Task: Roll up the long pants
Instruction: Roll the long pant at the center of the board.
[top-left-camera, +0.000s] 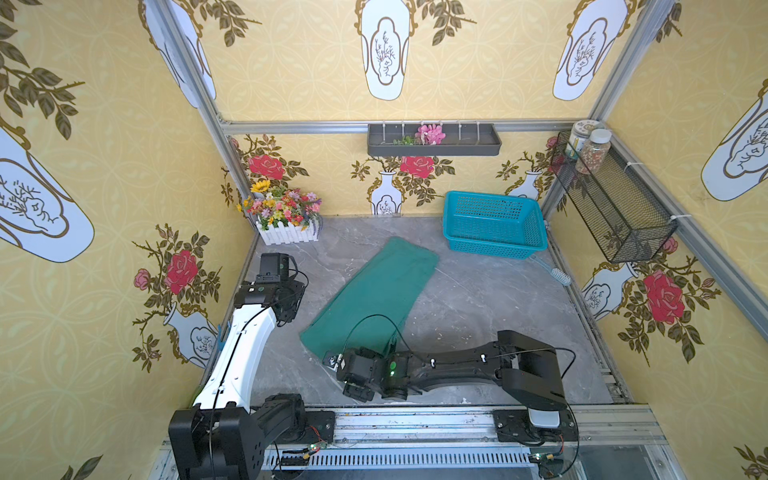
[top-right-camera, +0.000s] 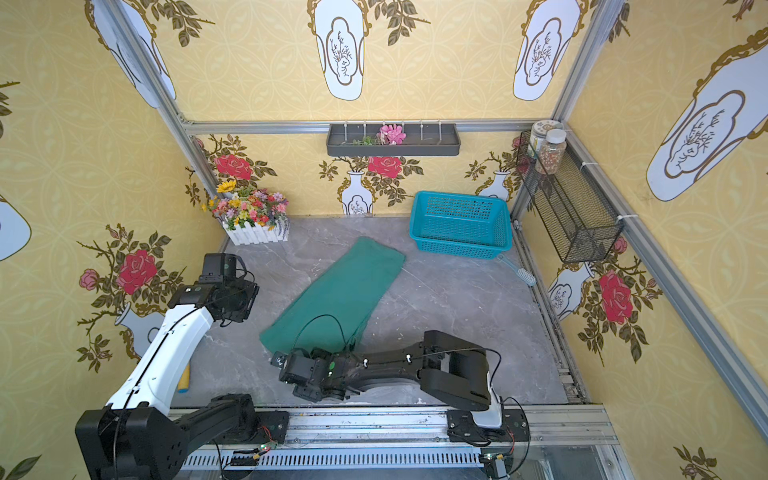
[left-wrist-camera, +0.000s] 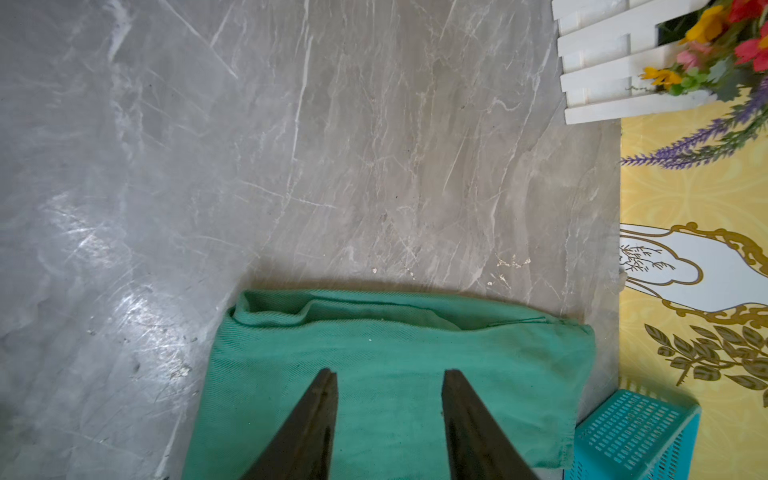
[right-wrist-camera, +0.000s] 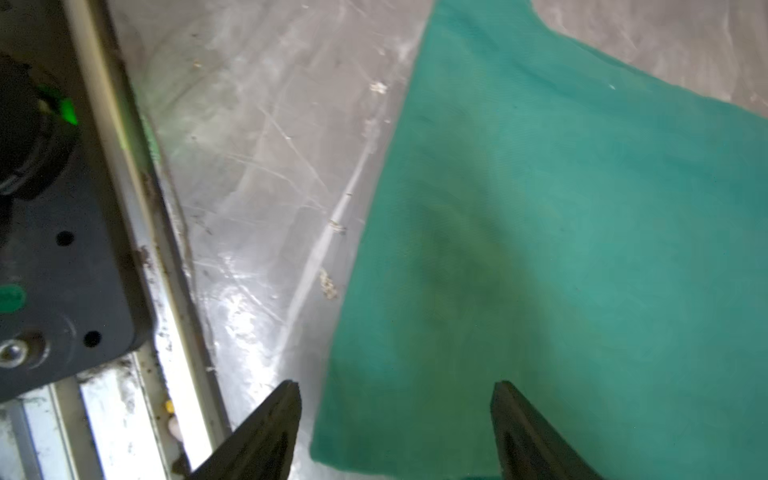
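The long pants (top-left-camera: 374, 291) (top-right-camera: 336, 291) lie flat as a long dark teal strip, running slantwise from the table's near middle toward the back. My right gripper (right-wrist-camera: 395, 388) is open at their near end (top-left-camera: 332, 359). One of its fingertips (right-wrist-camera: 291, 395) is over bare table, the other over the cloth, with the pants' corner (right-wrist-camera: 561, 208) below the gap. My left gripper (left-wrist-camera: 388, 374) is open with nothing between its fingers. Beyond them in the left wrist view is a folded long edge of the pants (left-wrist-camera: 395, 345). In both top views the left wrist (top-left-camera: 274, 286) is left of the pants and hides its fingers.
A turquoise mesh basket (top-left-camera: 494, 224) stands at the back right with a brush (top-left-camera: 557, 274) beside it. A white box of flowers (top-left-camera: 286, 224) sits at the back left. A wire shelf with jars (top-left-camera: 615, 199) hangs on the right wall. A metal rail (top-left-camera: 415, 419) runs along the front edge.
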